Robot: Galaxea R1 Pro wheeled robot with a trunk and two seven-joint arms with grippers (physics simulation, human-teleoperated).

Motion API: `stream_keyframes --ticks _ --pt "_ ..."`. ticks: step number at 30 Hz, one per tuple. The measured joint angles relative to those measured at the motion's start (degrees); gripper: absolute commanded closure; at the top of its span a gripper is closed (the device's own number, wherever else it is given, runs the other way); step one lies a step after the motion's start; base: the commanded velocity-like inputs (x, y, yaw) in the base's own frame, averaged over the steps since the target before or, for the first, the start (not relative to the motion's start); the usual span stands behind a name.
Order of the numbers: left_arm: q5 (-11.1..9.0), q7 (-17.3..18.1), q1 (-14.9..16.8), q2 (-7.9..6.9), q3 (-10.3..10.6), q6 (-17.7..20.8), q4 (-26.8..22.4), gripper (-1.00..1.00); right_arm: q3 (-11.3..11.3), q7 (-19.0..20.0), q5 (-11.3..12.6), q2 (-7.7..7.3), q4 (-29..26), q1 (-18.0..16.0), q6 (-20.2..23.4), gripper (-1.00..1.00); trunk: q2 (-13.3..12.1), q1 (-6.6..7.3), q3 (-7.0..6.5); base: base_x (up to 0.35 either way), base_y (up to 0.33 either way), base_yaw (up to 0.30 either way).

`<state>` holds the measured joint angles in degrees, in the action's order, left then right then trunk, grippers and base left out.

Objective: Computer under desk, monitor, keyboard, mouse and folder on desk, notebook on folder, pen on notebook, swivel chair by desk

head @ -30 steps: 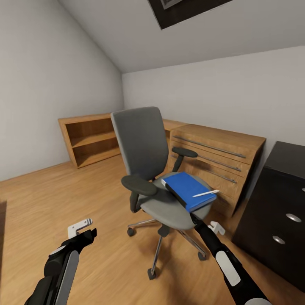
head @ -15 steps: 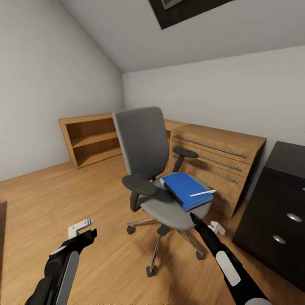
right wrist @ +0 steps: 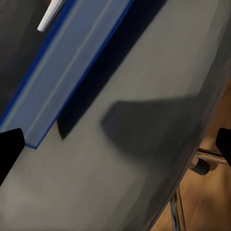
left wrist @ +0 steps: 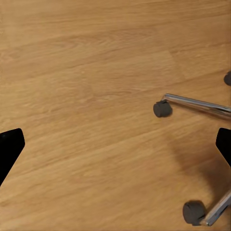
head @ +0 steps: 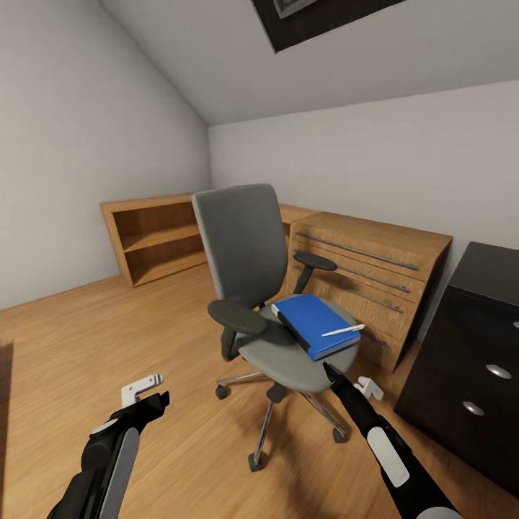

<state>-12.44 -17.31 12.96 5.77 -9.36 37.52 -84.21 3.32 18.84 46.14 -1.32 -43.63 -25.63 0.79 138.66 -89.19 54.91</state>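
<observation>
The swivel chair (head: 268,310) is seen in the middle of the wooden floor (head: 108,339), its tall grey back upright and its chrome legs spread on castors, with a light-wood drawer chest (head: 367,277) behind it and a low light-wood shelf unit (head: 151,236) along the far wall. A black drawer unit (head: 468,375) is seen at the right edge.

The folder (head: 314,324) is laid flat on the chair seat, toward the right half of the seat. Its long axis is run from the chair back out toward the seat's front-right edge, and that near corner is laid just short of the seat rim. In the right wrist view its blue cover and pale page edge (right wrist: 62,72) are shown lying on the grey padding.

The right arm is stretched forward and upward, and the right gripper (head: 330,373) is brought to the seat's front edge, just below and near the folder's near corner, apart from it. Its 2 fingertips are seen wide apart at the edges of the right wrist view, with nothing held.

The left arm is kept low with the left gripper (head: 148,389) pointed at bare floor, well apart from the chair; its fingers are likewise spread wide and empty, above 2 castors.

The pen (head: 342,331) is laid on the folder near its right edge, pointing roughly across the folder, its tip past the edge.
</observation>
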Motion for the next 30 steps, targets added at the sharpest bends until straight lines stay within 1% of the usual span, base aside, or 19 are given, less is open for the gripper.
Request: stream_keyframes --ticks 17,20,30 --pt "0.04 0.07 -0.01 0.00 0.00 0.00 0.02 -1.00 -0.01 -0.19 -0.06 -0.02 0.00 0.00 -0.01 -1.00 0.00 0.00 0.00 -0.002 0.000 0.000" --pt "0.04 0.07 0.01 0.00 0.00 0.00 0.05 -1.00 -0.01 -0.16 -0.03 -0.07 0.05 0.00 0.00 -1.00 0.00 -0.02 0.00 -0.227 0.000 0.000" --pt "0.05 0.07 -0.01 0.00 0.00 0.00 0.03 -1.00 -0.01 -0.09 -0.06 -0.09 0.08 0.00 0.00 -1.00 0.00 -0.03 0.00 -0.326 0.000 0.000"
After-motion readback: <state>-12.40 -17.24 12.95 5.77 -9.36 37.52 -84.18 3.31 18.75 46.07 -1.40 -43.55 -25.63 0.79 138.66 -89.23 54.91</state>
